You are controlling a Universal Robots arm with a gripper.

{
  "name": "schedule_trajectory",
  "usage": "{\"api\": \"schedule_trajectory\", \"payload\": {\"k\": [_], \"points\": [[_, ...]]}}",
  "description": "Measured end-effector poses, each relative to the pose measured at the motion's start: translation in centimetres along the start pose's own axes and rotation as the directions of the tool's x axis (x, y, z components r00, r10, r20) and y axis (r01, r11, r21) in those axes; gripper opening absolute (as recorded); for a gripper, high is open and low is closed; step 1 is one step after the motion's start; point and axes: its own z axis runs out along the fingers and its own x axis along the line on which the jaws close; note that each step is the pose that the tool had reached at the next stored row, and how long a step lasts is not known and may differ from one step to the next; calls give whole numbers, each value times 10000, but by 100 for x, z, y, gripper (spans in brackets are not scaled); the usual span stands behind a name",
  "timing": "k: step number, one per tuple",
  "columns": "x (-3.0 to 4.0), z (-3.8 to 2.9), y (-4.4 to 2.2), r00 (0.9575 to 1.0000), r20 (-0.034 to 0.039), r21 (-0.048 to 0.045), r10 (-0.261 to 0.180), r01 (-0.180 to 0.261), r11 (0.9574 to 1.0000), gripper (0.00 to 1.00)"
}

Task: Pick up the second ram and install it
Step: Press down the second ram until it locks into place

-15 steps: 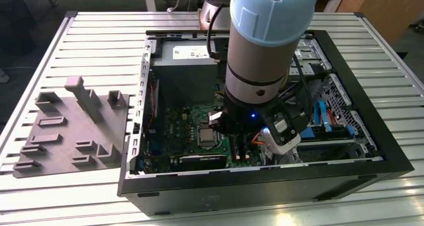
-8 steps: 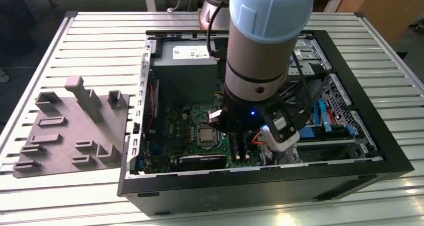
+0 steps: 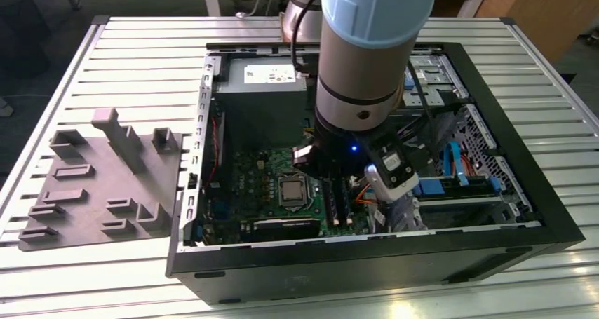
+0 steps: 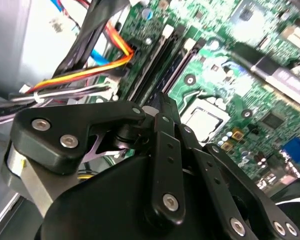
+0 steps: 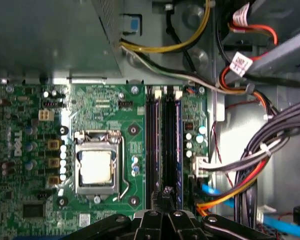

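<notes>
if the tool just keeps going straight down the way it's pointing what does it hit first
Most likely the memory slots on the motherboard. In the first wrist view the tool sits directly over those long black slots, beside the processor socket. How much gap remains is hard to judge.

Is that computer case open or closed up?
Open. The computer case lies with its side panel off, so the motherboard and cables show from above.

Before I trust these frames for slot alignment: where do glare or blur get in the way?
In the first wrist view, glare whitens the processor, while the memory slots look crisp. In the second wrist view, the gripper linkage is sharp and the motherboard behind is soft. In the exterior view, the arm shades the slots.
</notes>
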Motion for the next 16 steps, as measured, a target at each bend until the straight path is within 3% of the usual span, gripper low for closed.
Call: {"api": "schedule_trajectory", "payload": {"k": [8, 16], "points": [[3, 8, 142, 10000, 0, -2, 0, 0, 10000, 11], [4, 8, 155, 10000, 0, 0, 0, 0, 10000, 11]]}}
